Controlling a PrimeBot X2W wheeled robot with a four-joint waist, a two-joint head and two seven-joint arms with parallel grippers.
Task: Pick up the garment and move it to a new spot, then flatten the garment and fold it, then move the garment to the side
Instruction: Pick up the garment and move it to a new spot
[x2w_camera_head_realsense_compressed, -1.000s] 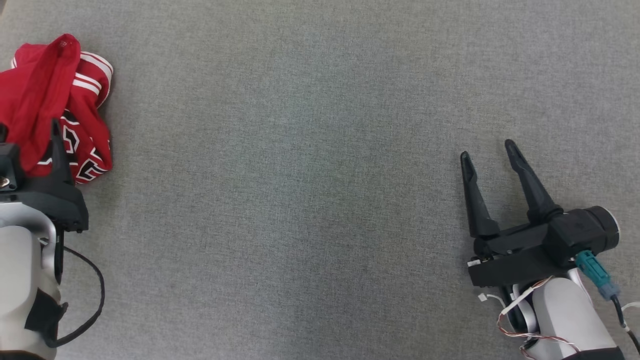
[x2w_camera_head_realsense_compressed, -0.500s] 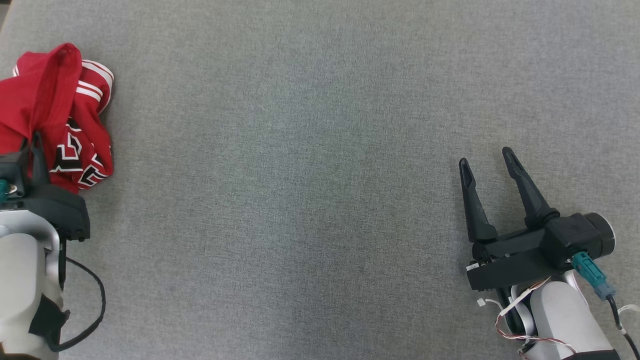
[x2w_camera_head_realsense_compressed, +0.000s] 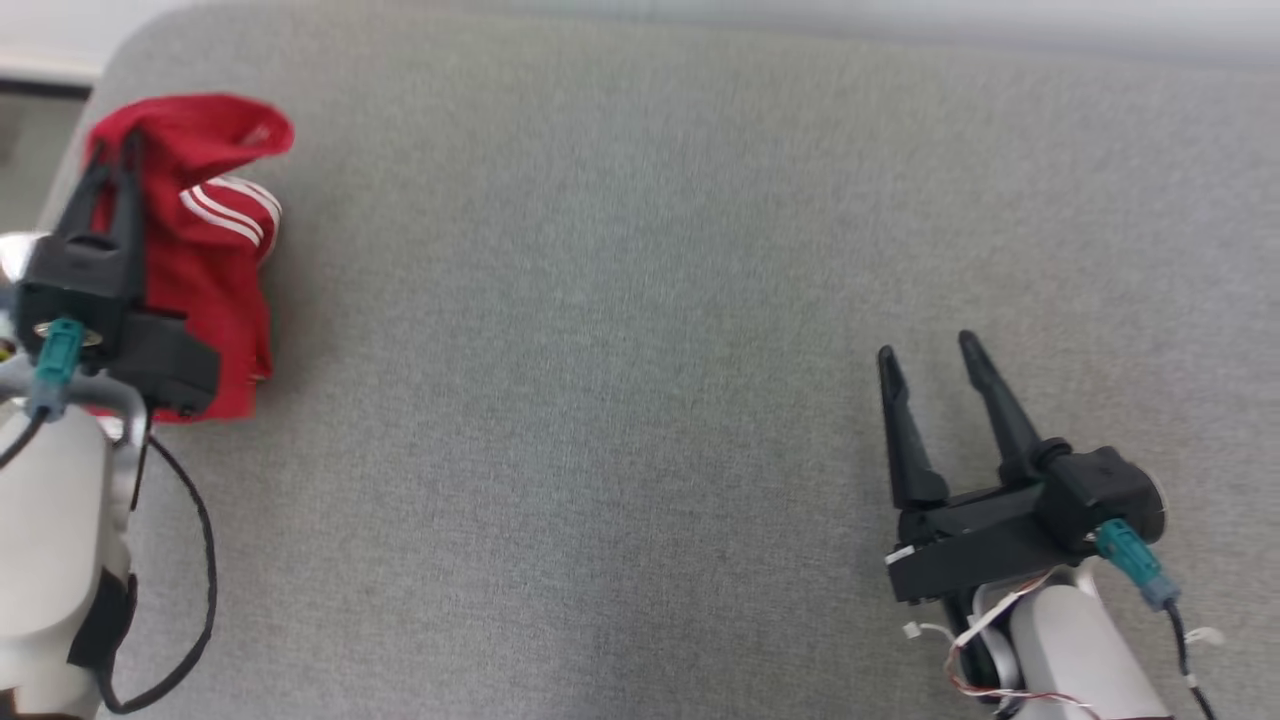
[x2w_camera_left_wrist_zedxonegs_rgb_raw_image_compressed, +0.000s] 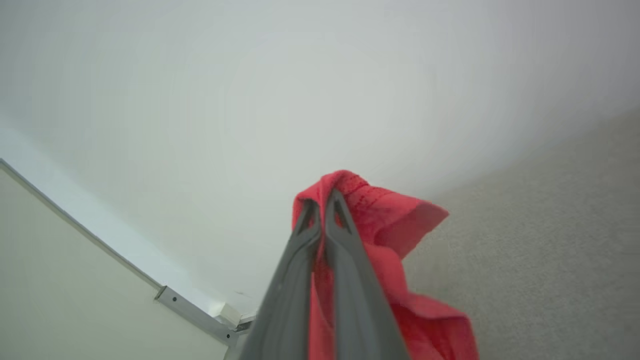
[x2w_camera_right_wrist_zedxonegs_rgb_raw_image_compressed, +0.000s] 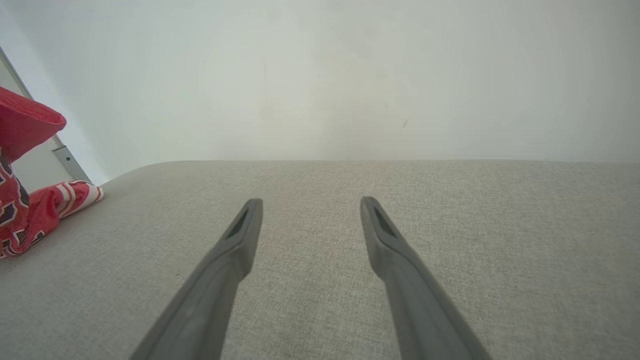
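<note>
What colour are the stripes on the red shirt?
White stripes on the red garment, clearest in the head view.

The left end effector (x2w_camera_head_realsense_compressed: 115, 158) sits at about 10 o'clock in the head view. Its two long dark fingers point toward 12 and are pinched tight on a raised fold of the red fabric garment with white stripes (x2w_camera_head_realsense_compressed: 225, 255). Its pale left forearm (x2w_camera_head_realsense_compressed: 45, 540) runs down to 8 o'clock. The right end effector (x2w_camera_head_realsense_compressed: 927, 348) is at about 4 o'clock, fingers spread wide and holding nothing, tilted toward 11. The pale right forearm (x2w_camera_head_realsense_compressed: 1070, 640) sits at 5 o'clock.
</note>
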